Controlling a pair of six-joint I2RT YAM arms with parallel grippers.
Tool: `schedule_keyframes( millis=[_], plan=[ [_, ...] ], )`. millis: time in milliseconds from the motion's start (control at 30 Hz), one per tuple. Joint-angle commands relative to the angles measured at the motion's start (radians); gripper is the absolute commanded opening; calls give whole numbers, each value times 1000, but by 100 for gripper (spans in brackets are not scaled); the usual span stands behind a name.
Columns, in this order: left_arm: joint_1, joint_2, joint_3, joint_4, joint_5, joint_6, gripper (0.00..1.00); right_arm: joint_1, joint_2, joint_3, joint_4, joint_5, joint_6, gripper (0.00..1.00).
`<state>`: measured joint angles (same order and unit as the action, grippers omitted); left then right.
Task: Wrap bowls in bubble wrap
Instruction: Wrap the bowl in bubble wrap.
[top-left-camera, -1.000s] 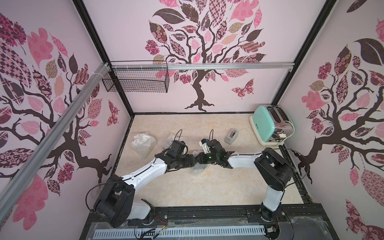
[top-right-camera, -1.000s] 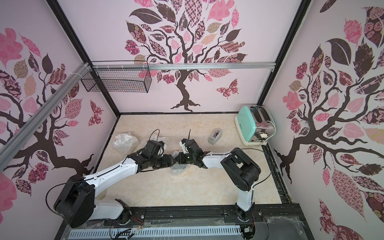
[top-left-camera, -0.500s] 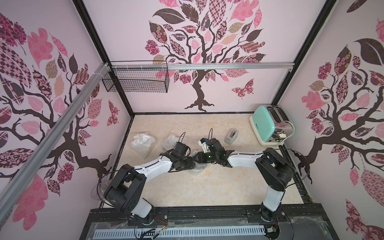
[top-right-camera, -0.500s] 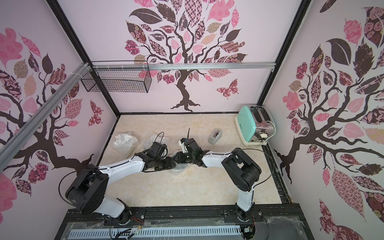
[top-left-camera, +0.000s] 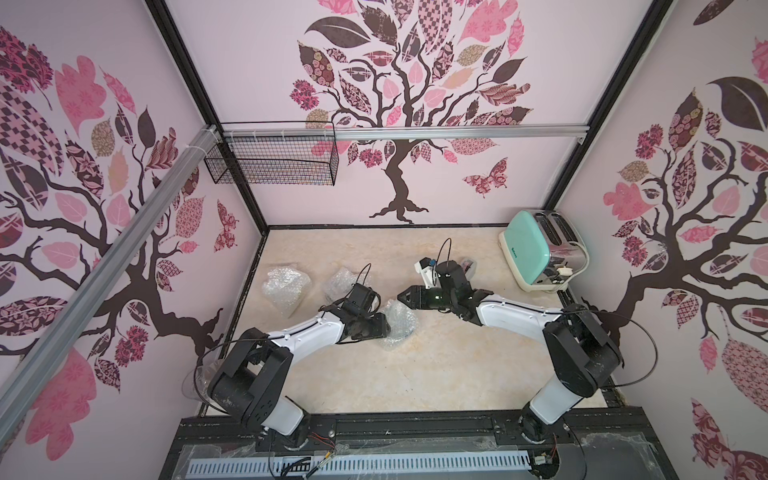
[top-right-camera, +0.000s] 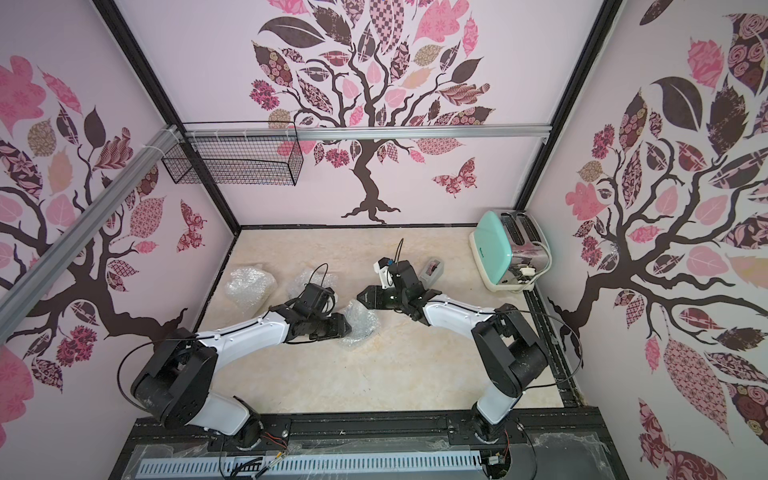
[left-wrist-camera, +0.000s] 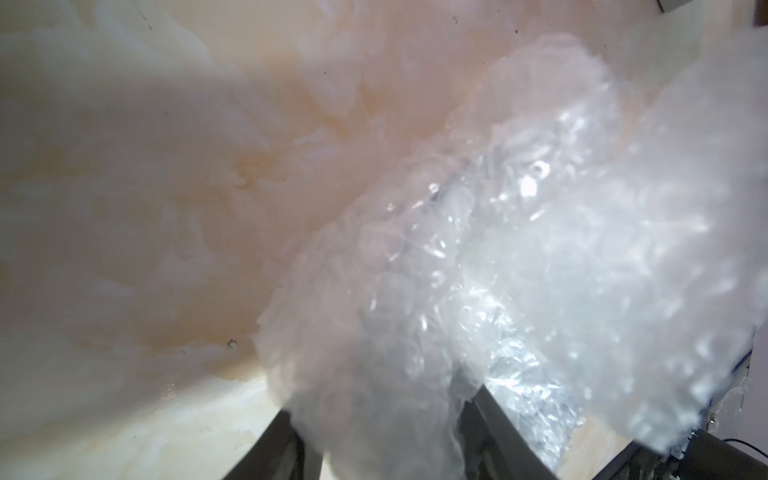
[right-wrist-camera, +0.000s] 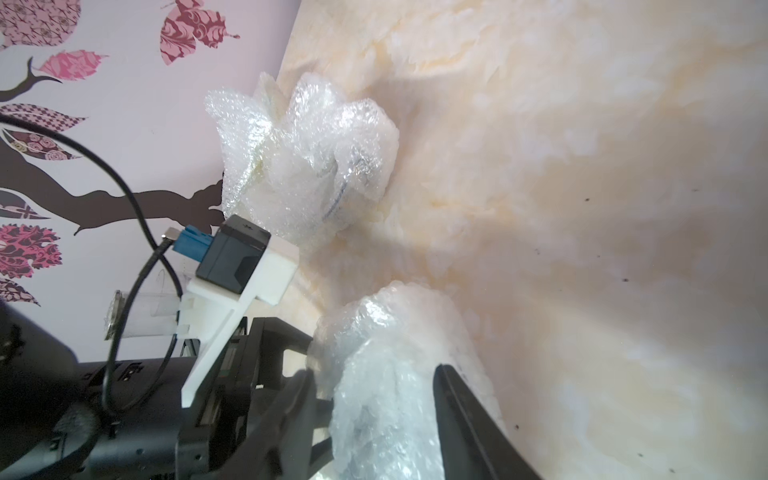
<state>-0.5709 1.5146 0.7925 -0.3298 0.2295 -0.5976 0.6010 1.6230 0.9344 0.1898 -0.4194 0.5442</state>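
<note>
Both top views are bright and evenly lit, with only soft shadows on the table (top-left-camera: 415, 374). The wide lens bows the corner post (top-left-camera: 183, 62) near the edge. The left wrist view is blurred and hazy, with white glare on the bubble wrap (left-wrist-camera: 528, 187). The right wrist view is soft up close.

Glossy clear plastic bubble wrap (top-left-camera: 400, 323) on smooth marbled tabletop (top-left-camera: 436, 374).
</note>
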Motion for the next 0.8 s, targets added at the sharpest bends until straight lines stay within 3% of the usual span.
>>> schedule_keyframes(
  millis=[0, 167, 233, 600, 767],
  plan=[
    [8, -2, 5, -13, -18, 23, 50, 5, -63, -53, -34, 56, -117, 59],
    [9, -8, 4, -12, -12, 28, 49, 4, -73, -109, -48, 134, -226, 76],
    [9, -10, 2, -10, -8, 29, 49, 5, -40, -85, -85, 123, -243, 78],
    [9, 5, 13, -13, 3, 44, 49, 55, 151, 72, -133, 73, -272, 85],
    [9, 3, 13, -20, -6, 39, 49, 56, 238, 123, -162, 100, -241, 80]
  ],
)
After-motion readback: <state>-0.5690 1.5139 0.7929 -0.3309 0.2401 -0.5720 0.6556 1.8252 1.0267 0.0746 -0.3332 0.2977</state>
